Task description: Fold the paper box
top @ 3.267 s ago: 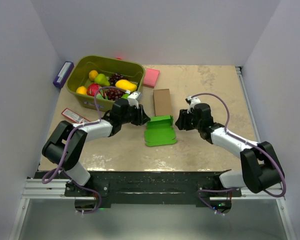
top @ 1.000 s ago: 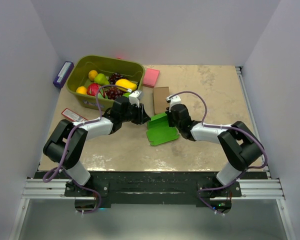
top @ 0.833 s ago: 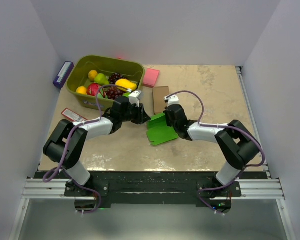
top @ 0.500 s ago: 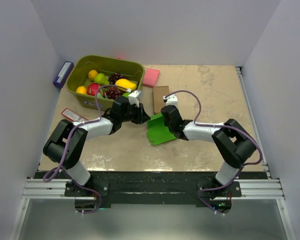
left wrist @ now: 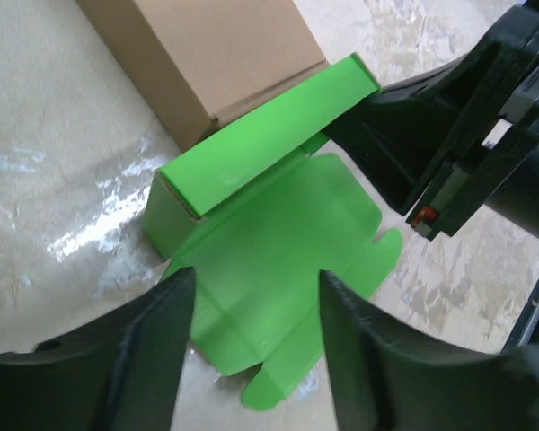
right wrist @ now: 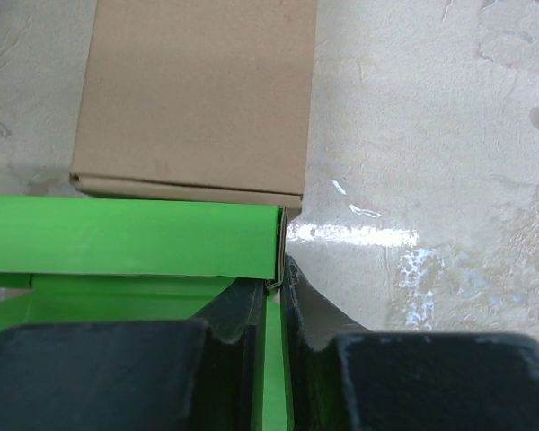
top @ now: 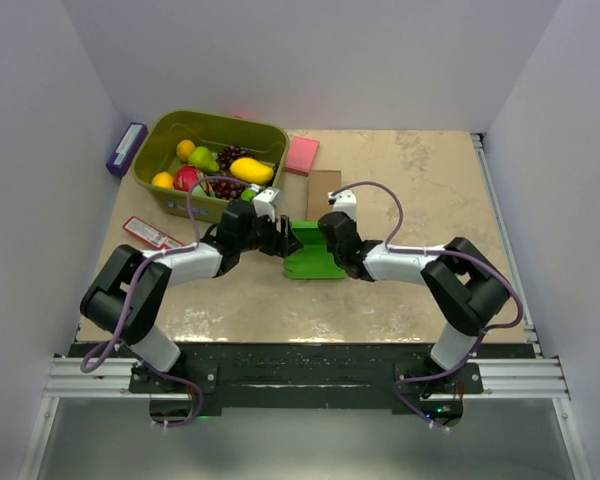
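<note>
The paper box (top: 313, 252) is bright green card lying mid-table, one long wall (left wrist: 260, 135) folded up along its far side and its flat panel (left wrist: 278, 260) with tabs spread toward the camera. My left gripper (top: 279, 240) is at its left edge; in the left wrist view it (left wrist: 256, 277) stands open, fingers (left wrist: 153, 341) astride the flat panel without gripping it. My right gripper (top: 332, 240) is at the box's right end; in the right wrist view it (right wrist: 276, 287) is shut on a thin green side flap beside the folded wall (right wrist: 135, 238).
A brown cardboard box (top: 323, 196) lies just behind the green card, touching its far wall (right wrist: 198, 90). An olive basket (top: 220, 117) of toy fruit stands back left, with a pink pad (top: 302, 155) beside it. A purple item (top: 126, 148) and a red-white packet (top: 150, 233) lie at the left.
My left gripper has opened and let go of the green card. My right gripper has slid left with the box's right end, and the box has turned squarer to the table.
</note>
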Robot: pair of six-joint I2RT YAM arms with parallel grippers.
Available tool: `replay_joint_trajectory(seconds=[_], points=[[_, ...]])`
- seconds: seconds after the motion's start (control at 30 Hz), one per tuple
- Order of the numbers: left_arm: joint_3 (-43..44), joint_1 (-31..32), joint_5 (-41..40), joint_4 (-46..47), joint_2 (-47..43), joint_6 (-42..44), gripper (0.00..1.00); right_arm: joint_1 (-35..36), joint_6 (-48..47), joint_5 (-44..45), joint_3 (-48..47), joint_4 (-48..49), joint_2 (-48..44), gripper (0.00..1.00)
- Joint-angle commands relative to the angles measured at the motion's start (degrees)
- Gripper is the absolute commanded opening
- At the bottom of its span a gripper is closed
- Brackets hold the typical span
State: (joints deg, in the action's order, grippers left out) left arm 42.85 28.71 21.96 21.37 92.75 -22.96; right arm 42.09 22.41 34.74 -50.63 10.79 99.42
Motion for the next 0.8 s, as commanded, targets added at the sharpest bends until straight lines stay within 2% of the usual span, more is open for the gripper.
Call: replay_joint_trajectory(seconds=[0.0, 0.3, 0.43, 0.77], points=[[-0.40, -0.14, -1.30, -0.18, -4.41, 1.07, 0.69, 0.63, -3.77, -3.70, 3.16, 0.02, -3.25, 0.00], [-8.13, 0.82, -6.05, 0.16, -13.73, 5.03, 0.73, 0.63, -5.01, -12.40, 5.63, -4.10, -10.20, 0.00], [-11.38, 5.11, -7.97, 1.57, -16.45, 7.84, 0.76, 0.63, -4.13, -16.45, 3.35, -9.28, -10.82, 0.00], [-11.56, 8.20, -17.82, -0.27, -13.12, 5.12, 0.76, 0.63, -2.11, -19.97, 3.52, -10.61, -13.46, 0.00]])
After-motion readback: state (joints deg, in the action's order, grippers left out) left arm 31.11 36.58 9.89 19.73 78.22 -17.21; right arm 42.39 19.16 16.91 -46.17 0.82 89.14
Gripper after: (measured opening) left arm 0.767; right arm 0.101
